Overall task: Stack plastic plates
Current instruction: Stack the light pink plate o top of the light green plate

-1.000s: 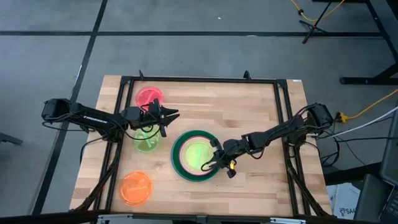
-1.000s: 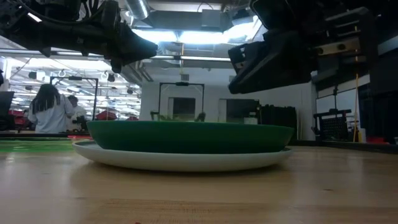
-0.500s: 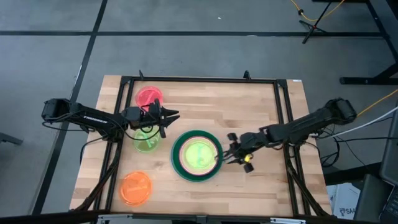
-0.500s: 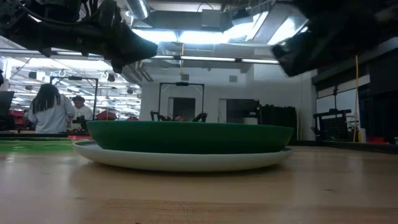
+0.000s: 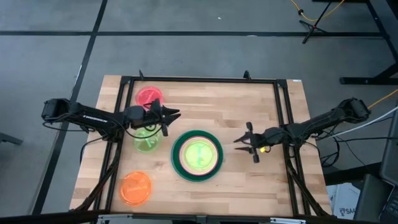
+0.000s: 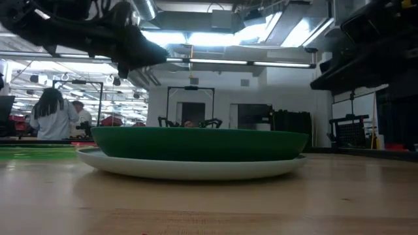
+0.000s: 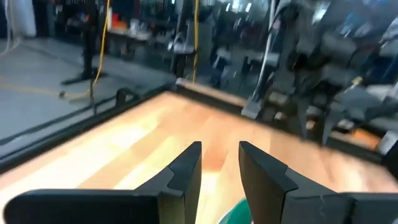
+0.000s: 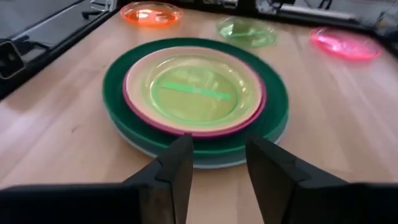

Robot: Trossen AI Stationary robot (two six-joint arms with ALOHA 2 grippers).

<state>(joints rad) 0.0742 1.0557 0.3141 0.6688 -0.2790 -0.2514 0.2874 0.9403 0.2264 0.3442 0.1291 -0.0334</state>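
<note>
Right gripper (image 5: 248,142) fingers parted, holding nothing, hovering above bare wood just beside the stack. Stack near the middle of the bench (image 5: 261,180): light blue plate (image 8: 205,160) at bottom, dark green plate (image 5: 179,157) on it, then magenta plate (image 8: 256,111), peach plate (image 8: 140,68), translucent lime plate (image 5: 197,154) on top. All round, smooth, shallow-rimmed plastic. Orange plate (image 5: 135,187) alone near the front left corner. Second lime plate (image 5: 147,140) left of the stack, left gripper (image 5: 166,116) over its far edge, fingers apart, empty. Red plate (image 5: 149,96) at the far left. Bench is pale wood planks with a black frame.
</note>
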